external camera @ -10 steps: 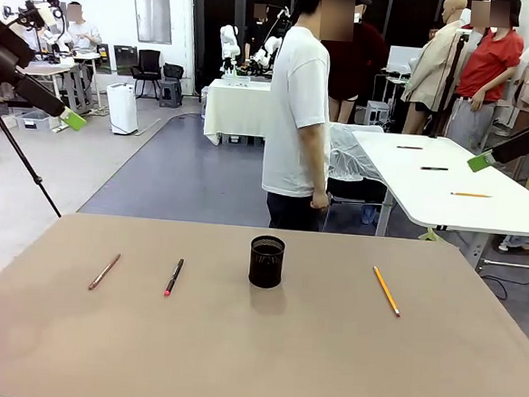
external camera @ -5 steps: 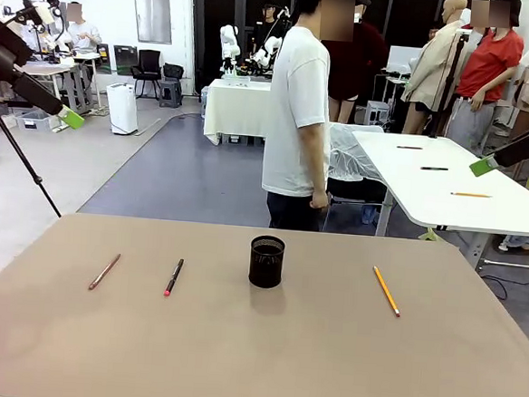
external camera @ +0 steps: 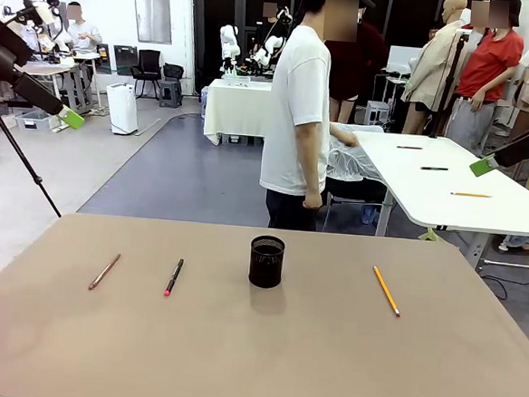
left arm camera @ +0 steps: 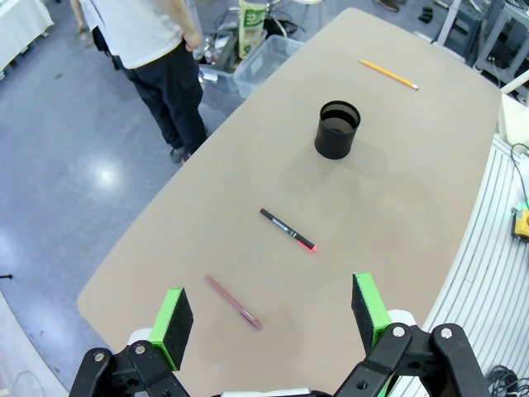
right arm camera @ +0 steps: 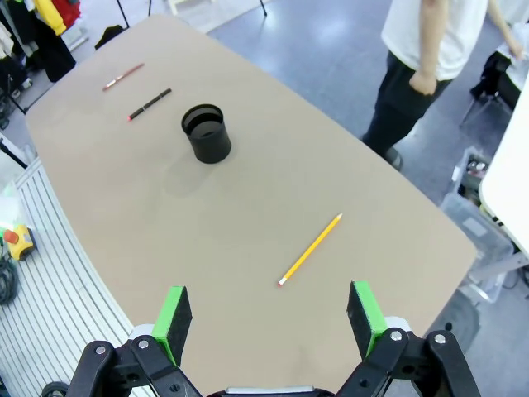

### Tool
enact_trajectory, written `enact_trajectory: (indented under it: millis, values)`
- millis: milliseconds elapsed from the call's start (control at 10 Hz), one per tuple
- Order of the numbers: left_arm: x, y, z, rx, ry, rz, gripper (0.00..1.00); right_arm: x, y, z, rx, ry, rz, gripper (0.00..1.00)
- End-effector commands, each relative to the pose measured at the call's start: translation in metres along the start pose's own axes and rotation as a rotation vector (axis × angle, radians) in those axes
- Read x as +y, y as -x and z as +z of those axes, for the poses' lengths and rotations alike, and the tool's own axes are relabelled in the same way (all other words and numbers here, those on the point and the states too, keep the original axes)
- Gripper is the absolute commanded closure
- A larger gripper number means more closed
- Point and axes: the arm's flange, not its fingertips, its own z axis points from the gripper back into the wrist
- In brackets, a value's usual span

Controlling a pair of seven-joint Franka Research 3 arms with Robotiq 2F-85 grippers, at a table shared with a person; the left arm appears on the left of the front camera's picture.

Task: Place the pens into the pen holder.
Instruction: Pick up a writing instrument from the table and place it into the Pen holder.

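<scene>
1. Front view: a small black cylindrical mesh pen holder [external camera: 266,260] stands upright on the tan table [external camera: 253,361], midway between its left and right edges and nearer the far edge. A black pen with a red tip [external camera: 174,278] lies left of the holder. A slim brownish-pink pen [external camera: 104,271] lies beyond it toward the left edge, and an orange pen [external camera: 386,291] lies toward the right edge. All three lie flat, apart from the holder. The left gripper [external camera: 70,117] and right gripper [external camera: 481,165] hang high off the table's sides. A person in a white T-shirt [external camera: 297,119] stands past the far edge.
2. Left wrist view: the left gripper [left arm camera: 269,285] has its green-padded jaws spread wide with nothing between them, high above the brownish-pink and black pens near the table's end. The holder stands farther off, with the orange pen beyond it.
3. Right wrist view: the right gripper [right arm camera: 267,289] is likewise spread wide, holding nothing, above the orange pen. The holder and the other two pens lie toward the opposite end.
</scene>
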Motion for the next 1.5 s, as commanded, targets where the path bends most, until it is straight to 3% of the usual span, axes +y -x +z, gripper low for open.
enact_trajectory:
  millis: [0,200,400,700,1000,1200,1400]
  values:
    - [0.0,-0.001,0.001,-0.007,-0.006,-0.003,0.0,-0.001,-0.002,0.001,-0.017,-0.014,-0.001,0.0]
    - [0.0,-0.001,0.001,-0.007,-0.006,-0.003,0.0,0.0,0.0,0.0,0.0,0.0,0.0,0.0]
    - [0.0,-0.001,0.001,-0.007,-0.006,-0.003,0.0,-0.004,-0.011,-0.055,0.135,0.105,-0.22,0.0]
    - [0.0,-0.001,0.001,-0.007,-0.006,-0.003,0.0,-0.021,-0.017,-0.138,0.333,0.237,-0.315,0.0]
    - [0.0,-0.001,0.001,-0.007,-0.006,-0.003,0.0,-0.061,-0.017,-0.218,0.549,0.313,-0.374,0.0]
    - [0.0,-0.001,0.001,-0.007,-0.006,-0.003,0.0,-0.067,-0.01,-0.264,0.599,0.329,-0.388,0.0]
    - [0.0,-0.001,0.001,-0.007,-0.006,-0.003,0.0,-0.064,-0.002,-0.284,0.59,0.353,-0.369,0.0]
